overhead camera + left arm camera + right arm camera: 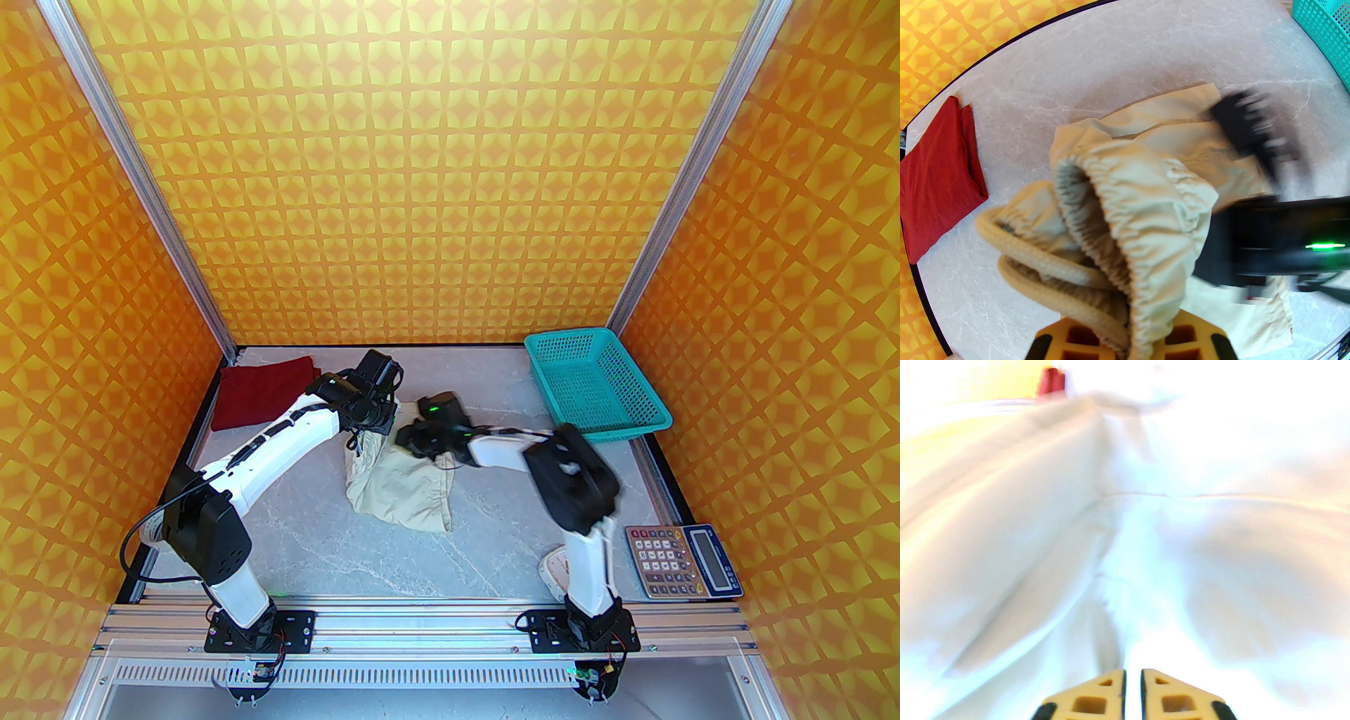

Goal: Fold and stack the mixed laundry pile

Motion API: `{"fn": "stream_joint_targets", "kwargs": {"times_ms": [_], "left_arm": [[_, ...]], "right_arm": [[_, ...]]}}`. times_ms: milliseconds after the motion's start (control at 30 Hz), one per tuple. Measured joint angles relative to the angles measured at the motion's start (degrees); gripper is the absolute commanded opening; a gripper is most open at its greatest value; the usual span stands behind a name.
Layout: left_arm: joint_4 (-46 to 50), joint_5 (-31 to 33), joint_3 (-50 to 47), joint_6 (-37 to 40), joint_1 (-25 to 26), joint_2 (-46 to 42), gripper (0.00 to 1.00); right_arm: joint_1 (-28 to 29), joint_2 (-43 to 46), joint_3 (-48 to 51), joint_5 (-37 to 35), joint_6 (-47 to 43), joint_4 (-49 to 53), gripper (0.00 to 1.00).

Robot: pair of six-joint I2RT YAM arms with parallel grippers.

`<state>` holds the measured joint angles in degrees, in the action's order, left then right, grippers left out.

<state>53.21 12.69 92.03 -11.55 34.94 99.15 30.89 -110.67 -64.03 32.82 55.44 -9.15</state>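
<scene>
The cream-beige shorts lie crumpled at mid-table. My left gripper is shut on their gathered waistband and holds it up off the table. In the left wrist view the waistband and drawstring of the shorts bunch over my left gripper. My right gripper hovers low over the shorts' far right part. In the right wrist view the right gripper has its fingers a narrow slit apart, nothing between them, just above the shorts. The maroon-red shirt lies folded at the far left corner.
A teal mesh basket stands at the far right. A calculator and a small white dial scale sit near the right arm's base. Patterned walls close in the table on three sides.
</scene>
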Motion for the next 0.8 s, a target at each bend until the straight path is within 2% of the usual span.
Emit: {"fn": "stream_joint_targets", "kwargs": {"times_ms": [200, 367, 567, 800], "left_arm": [[0.5, 0.0, 0.0, -0.2, 0.1, 0.7, 0.00], [0.6, 0.0, 0.0, -1.1, 0.8, 0.7, 0.00], [0.8, 1.4, 0.4, -3.9, 3.6, 2.4, 0.00], [1.9, 5.0, 3.5, -7.2, 9.4, 7.2, 0.00]], "right_arm": [[-5.0, 11.7, 9.0, -3.4, -9.4, 11.6, 0.28], [-8.1, 13.5, 13.5, -6.5, -15.1, 19.1, 0.31], [-7.9, 9.8, 15.3, -3.3, -14.7, 16.9, 0.34], [-8.4, 6.3, 15.3, 0.5, -10.7, 9.8, 0.19]]}}
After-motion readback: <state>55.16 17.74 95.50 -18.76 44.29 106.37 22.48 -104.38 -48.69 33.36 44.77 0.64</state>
